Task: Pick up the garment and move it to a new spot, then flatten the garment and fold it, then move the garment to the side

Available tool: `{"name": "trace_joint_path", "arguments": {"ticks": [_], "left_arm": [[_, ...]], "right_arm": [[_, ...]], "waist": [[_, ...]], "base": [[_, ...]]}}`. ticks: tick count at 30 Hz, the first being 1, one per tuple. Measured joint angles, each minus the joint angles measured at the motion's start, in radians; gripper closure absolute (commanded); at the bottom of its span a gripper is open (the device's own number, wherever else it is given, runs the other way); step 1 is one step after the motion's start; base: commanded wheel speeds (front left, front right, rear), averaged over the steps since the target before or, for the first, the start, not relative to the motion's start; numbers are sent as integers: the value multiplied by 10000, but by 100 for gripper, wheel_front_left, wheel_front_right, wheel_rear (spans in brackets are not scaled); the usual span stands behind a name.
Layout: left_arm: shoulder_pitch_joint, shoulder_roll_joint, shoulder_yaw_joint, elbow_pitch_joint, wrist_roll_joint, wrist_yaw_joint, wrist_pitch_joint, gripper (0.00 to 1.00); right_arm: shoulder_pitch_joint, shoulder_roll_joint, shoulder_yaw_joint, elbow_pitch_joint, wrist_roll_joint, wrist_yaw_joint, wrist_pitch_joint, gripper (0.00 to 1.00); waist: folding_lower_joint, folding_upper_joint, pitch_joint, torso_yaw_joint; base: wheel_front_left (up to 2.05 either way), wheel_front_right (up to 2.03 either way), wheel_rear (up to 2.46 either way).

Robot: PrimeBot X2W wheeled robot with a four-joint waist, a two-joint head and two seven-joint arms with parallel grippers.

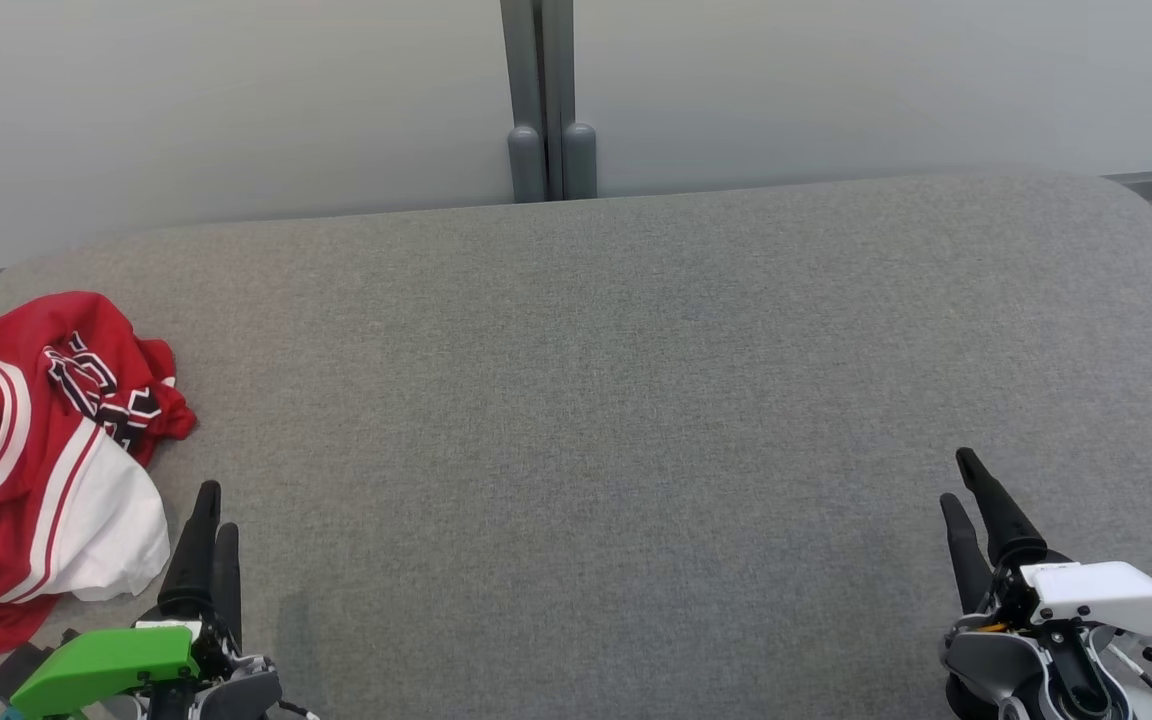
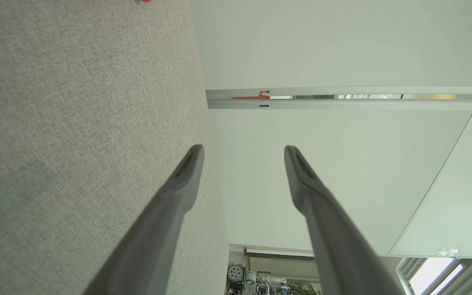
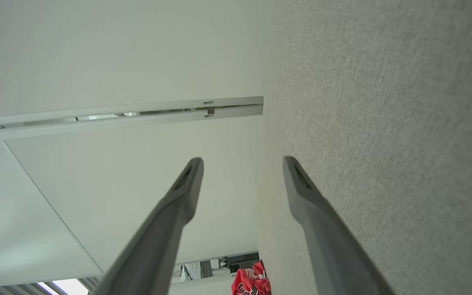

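**Garment not yet being handled; the task is being judged as at its very start.**

The garment [image 1: 36,460], a red and white jersey, is being shown lying crumpled at the left edge of the grey padded surface [image 1: 636,400], partly cut off by the head view's border. The left gripper [image 1: 216,515] is being held just beside the heap's near corner, apparently apart from it. Its fingers [image 2: 187,180] are being kept spread with nothing between them. The right gripper [image 1: 958,480] is being held well apart from the cloth, at the opposite side, with its fingers [image 3: 301,192] likewise spread and empty. No step is being counted as done. Picking up, moving to a new spot, flattening, folding and setting aside are all being left to do.
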Motion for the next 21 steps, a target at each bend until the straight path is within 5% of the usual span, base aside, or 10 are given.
{"name": "trace_joint_path", "arguments": {"ticks": [9, 21], "left_arm": [[26, 0, -171, -178, 796, 100, -435, 0], [168, 4, -456, -545, 2882, 382, -966, 0]], "right_arm": [[-21, -4, 412, -8, -897, 0, -443, 0], [-140, -12, 633, -84, -3662, 2, -988, 0]], "waist": [[0, 0, -8, -11], [0, 0, 1, -8]], "base": [[0, 0, 0], [0, 0, 0]]}}
